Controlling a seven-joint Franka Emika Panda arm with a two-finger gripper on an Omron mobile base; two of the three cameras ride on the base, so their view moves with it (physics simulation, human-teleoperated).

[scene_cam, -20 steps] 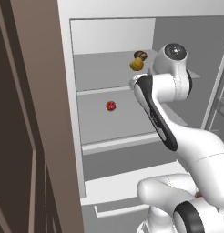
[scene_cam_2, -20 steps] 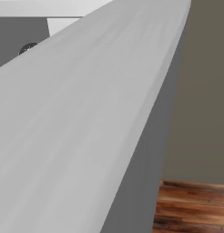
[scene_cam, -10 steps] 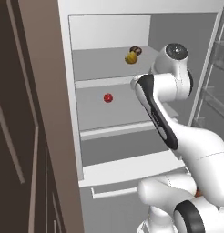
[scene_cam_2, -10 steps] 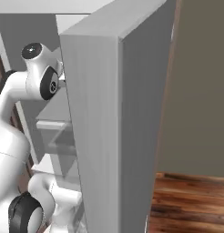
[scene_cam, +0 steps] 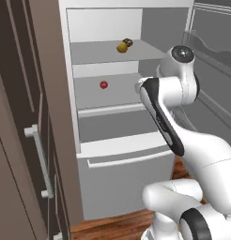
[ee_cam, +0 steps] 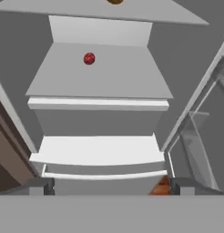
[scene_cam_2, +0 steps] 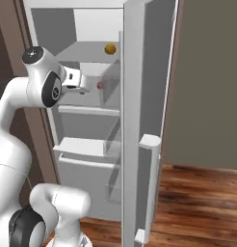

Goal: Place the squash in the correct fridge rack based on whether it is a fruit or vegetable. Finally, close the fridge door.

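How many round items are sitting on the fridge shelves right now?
3. The squash and a dark brown ball touching it sit on the fridge rack; a small red ball lies alone on the lower shelf. More could be hidden behind the arm.

fridge mouth open | fridge door [scene_cam_2: 139,120] at right | small red ball [ee_cam: 89,58] on lower shelf [ee_cam: 100,86]

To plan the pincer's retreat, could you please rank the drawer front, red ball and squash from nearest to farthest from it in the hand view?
1. Drawer front, just ahead of the pincer, lowest.
2. Red ball, on the lower shelf.
3. Squash, on the fridge rack above.
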